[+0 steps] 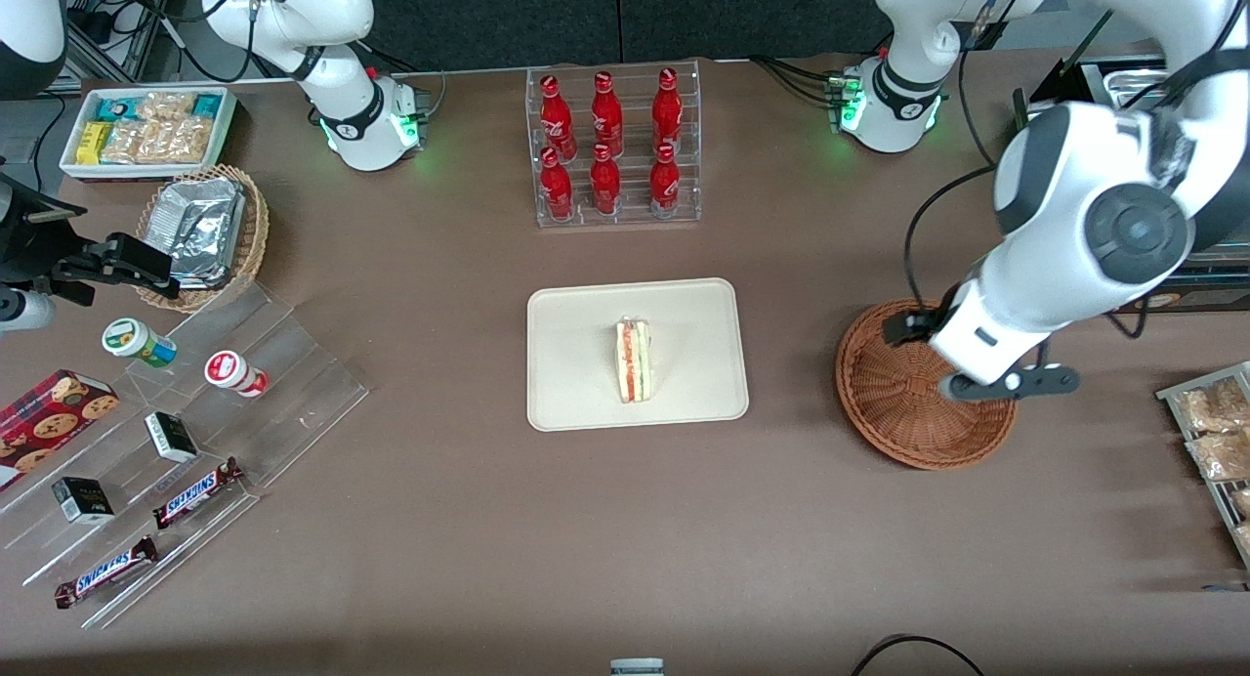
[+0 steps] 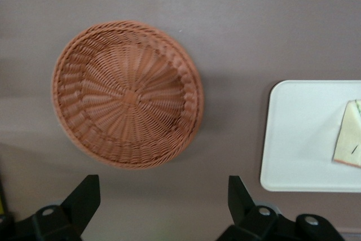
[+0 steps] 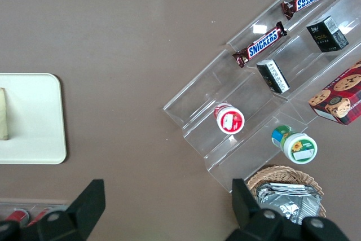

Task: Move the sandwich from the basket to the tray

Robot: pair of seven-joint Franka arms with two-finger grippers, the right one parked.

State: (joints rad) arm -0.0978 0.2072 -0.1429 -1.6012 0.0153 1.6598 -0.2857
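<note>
The small triangle sandwich [image 1: 634,360] of pale white bread with red-orange and green layers along its edge lies on the flat cream tray [image 1: 576,383] with rounded corners and a low rim. It sits near the middle of the tray. In the left wrist view only a corner of the sandwich [image 2: 348,142] shows, on the tray [image 2: 299,139].

The round, shallow, reddish-brown woven basket [image 1: 894,412] stands on the brown table [image 1: 469,539], beside the tray, toward the working arm's end of the table. The 2 do not touch. In the left wrist view the basket [image 2: 127,94] has nothing in it.

The left arm's black gripper [image 1: 952,388] hangs above the basket. In the left wrist view the gripper [image 2: 163,201] shows its 2 black fingers [image 2: 84,198] spread wide apart, with nothing between them.

Farther from the front camera than the tray stands a clear plastic rack [image 1: 615,148] with 6 red bottles [image 1: 605,180] in 2 rows.

Toward the parked arm's end of the table is a clear stepped stand [image 1: 195,442]. On it lie 2 Snickers bars [image 1: 195,492], 2 small black boxes [image 1: 171,436], 2 little tubs [image 1: 232,373] and a red cookie box [image 1: 49,417]. Near it are a light tan wicker basket with silver foil [image 1: 205,232] and a white box of snack packs [image 1: 146,129].
</note>
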